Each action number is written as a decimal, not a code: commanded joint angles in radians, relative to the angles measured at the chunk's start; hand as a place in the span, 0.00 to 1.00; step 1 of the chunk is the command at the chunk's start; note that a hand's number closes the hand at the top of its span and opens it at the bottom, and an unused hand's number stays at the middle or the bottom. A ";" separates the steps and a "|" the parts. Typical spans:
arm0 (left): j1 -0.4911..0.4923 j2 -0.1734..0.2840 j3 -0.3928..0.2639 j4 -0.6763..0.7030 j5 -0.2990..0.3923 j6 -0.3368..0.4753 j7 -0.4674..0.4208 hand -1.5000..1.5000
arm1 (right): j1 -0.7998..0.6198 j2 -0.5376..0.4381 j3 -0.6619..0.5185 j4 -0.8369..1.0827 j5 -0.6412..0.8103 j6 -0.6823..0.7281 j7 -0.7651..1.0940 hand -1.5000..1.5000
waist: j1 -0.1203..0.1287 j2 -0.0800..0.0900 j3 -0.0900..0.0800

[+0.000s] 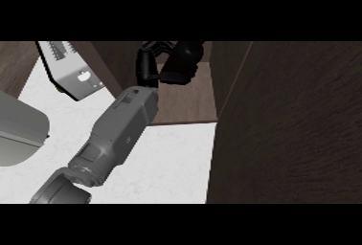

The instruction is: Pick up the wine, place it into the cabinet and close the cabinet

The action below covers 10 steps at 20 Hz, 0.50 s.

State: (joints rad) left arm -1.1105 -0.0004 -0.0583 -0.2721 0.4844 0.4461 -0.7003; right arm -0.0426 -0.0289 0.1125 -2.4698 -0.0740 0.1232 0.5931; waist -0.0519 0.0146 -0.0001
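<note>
A grey forearm [117, 131] stretches up from the lower left across the white surface [170, 158] and into the open cabinet [185, 98], where its black hand [150, 60] is curled round a dark wine bottle [181, 64]. The fingers wrap the bottle's left side, clamped on it, and the bottle sits above the cabinet's brown wooden floor, near the back of the compartment; whether its base touches the wood cannot be told from here. Which of the robot's two arms this is cannot be settled for certain, though it enters at the left of the view, so it reads as the left hand. The cabinet door [290, 124], a broad dark wood panel, stands open at the right and fills that side of the view. To the left, on the surface, a metal appliance [71, 69] with a row of slots and a knob lies tilted beside the cabinet's side wall, and a pale grey rounded object [17, 129] sits at the far left edge. No second hand shows.
</note>
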 commanded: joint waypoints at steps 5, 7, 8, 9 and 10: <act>-0.026 0.040 0.096 0.072 0.070 -0.098 0.002 1.00 | 0.002 0.020 0.047 -0.066 -0.010 -0.010 0.025 0.00 | -0.007 0.007 -0.002; -0.017 0.001 0.099 0.089 0.060 -0.075 -0.042 1.00 | 0.005 0.011 0.001 -0.004 -0.041 0.011 -0.027 0.00 | -0.001 0.006 -0.001; -0.041 0.000 0.092 0.094 0.063 -0.067 -0.024 1.00 | 0.029 0.028 0.085 -0.068 0.014 -0.010 0.034 0.00 | -0.009 0.003 -0.001; -0.017 0.018 0.102 0.105 0.057 -0.082 -0.052 1.00 | 0.003 0.004 0.013 -0.078 -0.040 -0.005 0.038 0.00 | -0.009 0.007 -0.001; -0.030 0.030 0.100 0.115 0.051 -0.096 -0.036 1.00 | 0.008 -0.001 0.015 -0.073 -0.034 -0.001 0.038 0.00 | -0.010 0.006 -0.001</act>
State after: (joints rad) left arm -1.1348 0.0029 0.0127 -0.1945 0.5239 0.3653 -0.7403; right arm -0.0361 -0.0185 0.1400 -2.4677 -0.0717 0.1267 0.5842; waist -0.0609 0.0172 0.0010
